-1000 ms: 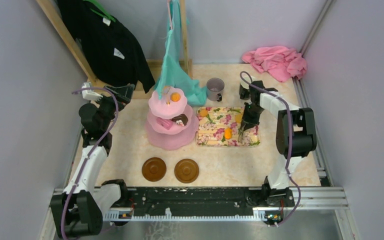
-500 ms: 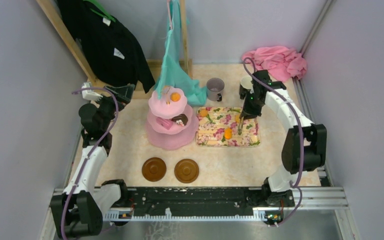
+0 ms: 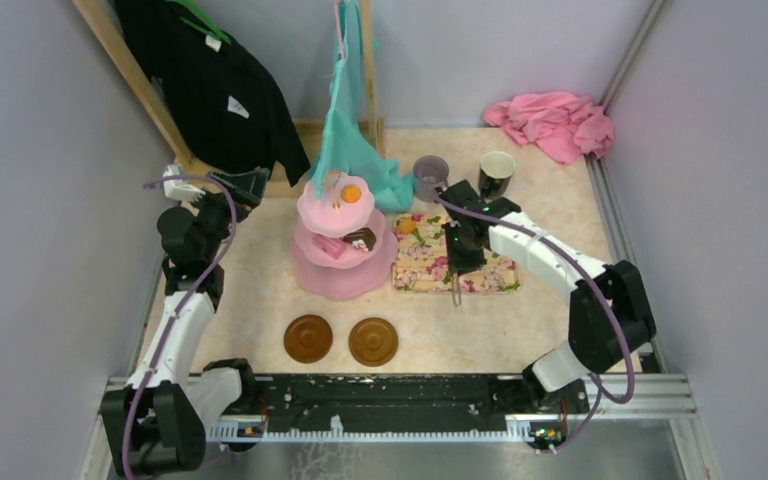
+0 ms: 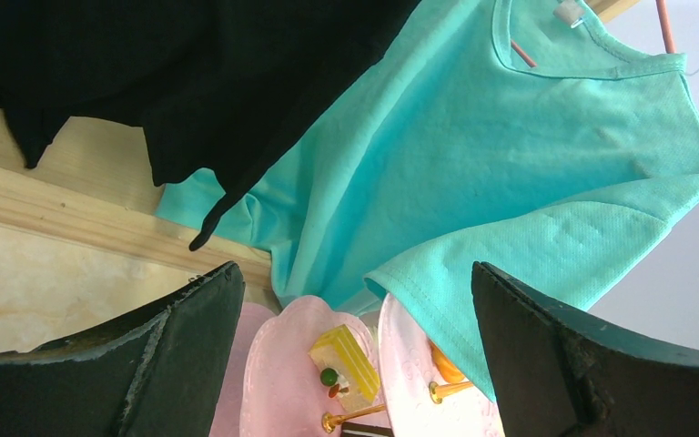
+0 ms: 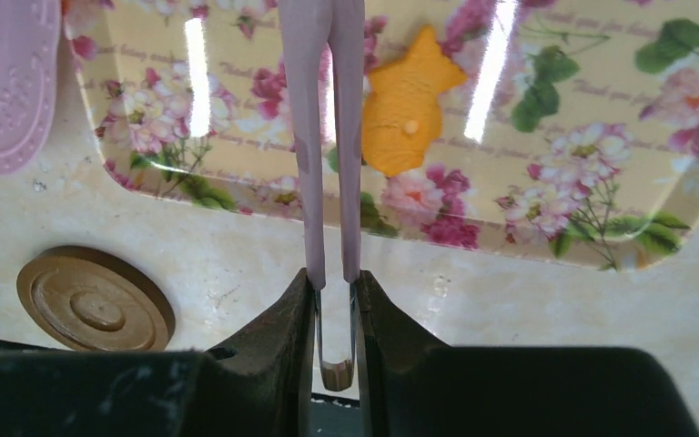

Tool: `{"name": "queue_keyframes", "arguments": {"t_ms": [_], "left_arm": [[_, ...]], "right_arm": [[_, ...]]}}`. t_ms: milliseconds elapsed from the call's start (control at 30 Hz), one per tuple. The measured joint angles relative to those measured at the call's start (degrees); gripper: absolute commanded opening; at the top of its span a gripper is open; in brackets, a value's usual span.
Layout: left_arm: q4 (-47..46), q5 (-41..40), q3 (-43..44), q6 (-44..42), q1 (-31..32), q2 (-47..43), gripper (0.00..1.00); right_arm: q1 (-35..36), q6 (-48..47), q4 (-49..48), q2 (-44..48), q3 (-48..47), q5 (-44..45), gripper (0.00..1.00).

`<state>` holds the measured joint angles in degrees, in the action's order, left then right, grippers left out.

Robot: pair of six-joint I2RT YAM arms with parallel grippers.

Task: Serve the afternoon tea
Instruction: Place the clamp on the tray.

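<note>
Over floral tray (image 3: pixel 418 276), right arm (image 3: pixel 545 258) reaches leftward, right tool (image 5: pixel 335 299) gripping pink tongs (image 5: pixel 332 137); left tool (image 4: pixel 355 278) wide.

One pink three-tier stand (image 3: pixel 340 285), one floral tray (image 3: pixel 420 275) and one pair of pink tongs (image 5: pixel 308 137) are being counted, together with one grey mug (image 3: pixel 430 177), one black white-lined mug (image 3: pixel 496 173) and two brown discs (image 3: pixel 308 338) (image 3: pixel 373 341). Six toy cakes are being made out: three orange cakes (image 3: pixel 351 192) (image 3: pixel 406 225) (image 5: pixel 410 100), one yellow cake (image 4: pixel 346 362), one brown cake (image 3: pixel 360 239) and one pink cake (image 3: pixel 332 250). Three pieces of fabric are being shown as well: one black garment (image 3: pixel 220 90), one teal shirt (image 3: pixel 345 130) and one pink cloth (image 3: pixel 555 120).
</note>
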<state>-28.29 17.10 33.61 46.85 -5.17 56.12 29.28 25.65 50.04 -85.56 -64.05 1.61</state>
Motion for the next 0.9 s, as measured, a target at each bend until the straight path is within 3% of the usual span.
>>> {"name": "queue_keyframes", "arguments": {"t_ms": [433,767,900], "left_arm": [[0.04,-0.02,0.00,-0.22,-0.09,0.22,0.99],[0.07,-0.02,0.00,-0.35,-0.09,0.50,0.99],[0.04,-0.02,0.00,-0.35,-0.09,0.52,0.99]], "right_arm": [[6.21,0.42,-8.31,-11.72,-0.11,2.56,0.15],[7.26,-0.13,-11.54,-13.49,-0.59,2.82,0.39],[7.76,-0.15,-12.74,-13.49,-0.48,3.37,0.44]]}}
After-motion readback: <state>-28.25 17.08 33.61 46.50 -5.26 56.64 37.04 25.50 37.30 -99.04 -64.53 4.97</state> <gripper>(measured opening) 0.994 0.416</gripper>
